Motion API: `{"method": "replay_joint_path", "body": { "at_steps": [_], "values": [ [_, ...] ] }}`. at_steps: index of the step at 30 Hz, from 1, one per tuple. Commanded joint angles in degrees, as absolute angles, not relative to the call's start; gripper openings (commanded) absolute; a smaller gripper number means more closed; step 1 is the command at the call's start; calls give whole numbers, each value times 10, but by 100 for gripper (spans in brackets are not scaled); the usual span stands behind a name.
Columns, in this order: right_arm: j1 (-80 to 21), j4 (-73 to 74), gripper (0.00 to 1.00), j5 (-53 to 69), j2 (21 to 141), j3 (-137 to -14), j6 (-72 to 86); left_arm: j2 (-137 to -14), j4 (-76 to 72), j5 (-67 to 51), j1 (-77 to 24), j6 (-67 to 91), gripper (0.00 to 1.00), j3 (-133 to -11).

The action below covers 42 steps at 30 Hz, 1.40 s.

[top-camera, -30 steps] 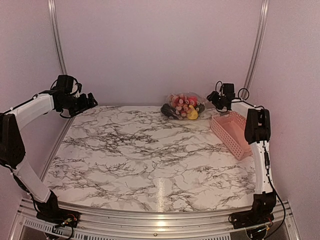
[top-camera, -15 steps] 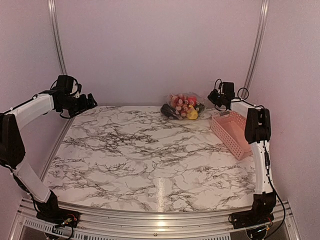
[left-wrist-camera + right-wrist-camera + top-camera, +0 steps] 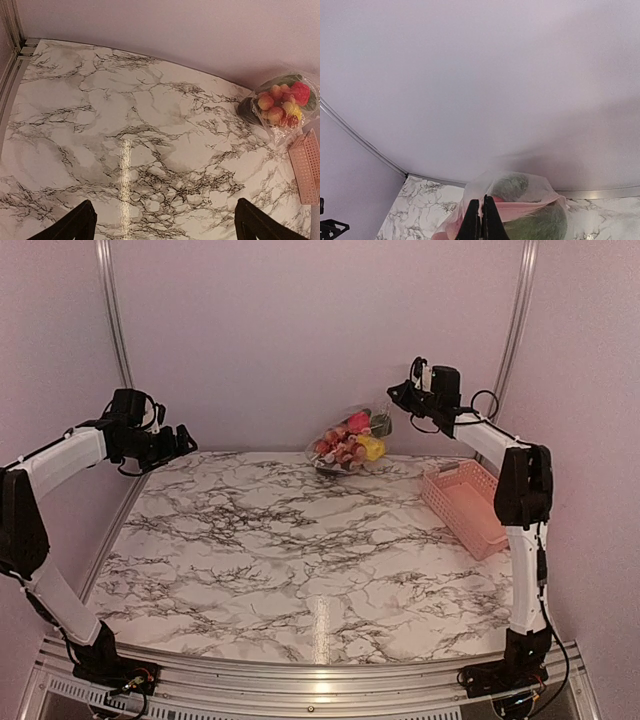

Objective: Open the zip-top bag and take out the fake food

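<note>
Showing 1 zip-top bag (image 3: pixel 345 443), 1 basket (image 3: pixel 465 508)

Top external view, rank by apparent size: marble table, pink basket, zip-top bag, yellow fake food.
1. marble table
2. pink basket
3. zip-top bag, close to basket, farther back, unsure
4. yellow fake food

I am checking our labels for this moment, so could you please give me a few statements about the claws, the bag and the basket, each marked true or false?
1. The right claw is shut on an edge of the zip-top bag. True.
2. The left claw is shut on something. False: it is open, holds nothing and is far from the bag.
3. The fake food lies in the pink basket. False: it is inside the bag.
4. The pink basket sits on the right side of the table. True.
</note>
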State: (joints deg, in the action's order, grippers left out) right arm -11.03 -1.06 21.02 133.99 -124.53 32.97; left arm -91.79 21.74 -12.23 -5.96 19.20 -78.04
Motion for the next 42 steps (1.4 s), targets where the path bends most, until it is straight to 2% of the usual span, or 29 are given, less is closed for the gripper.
{"method": "replay_joint_path", "body": {
  "at_steps": [1,11,18,31,42],
  "values": [
    [-134,-39,0,229,1293,-1237,325,-902,206,-158,-62,178,99,-784],
    [-212,-64,0,293,1234,-1183,293,-875,143,-246,-62,180,99,-750],
    [-272,-68,0,262,1211,-1162,293,-862,64,-323,-76,218,99,-719],
    [-379,-99,0,176,1226,-1147,335,-841,-232,-286,-189,266,99,-597],
    [-402,-106,0,163,1231,-1149,367,-929,-267,-241,-269,199,95,-656]
  ]
}}
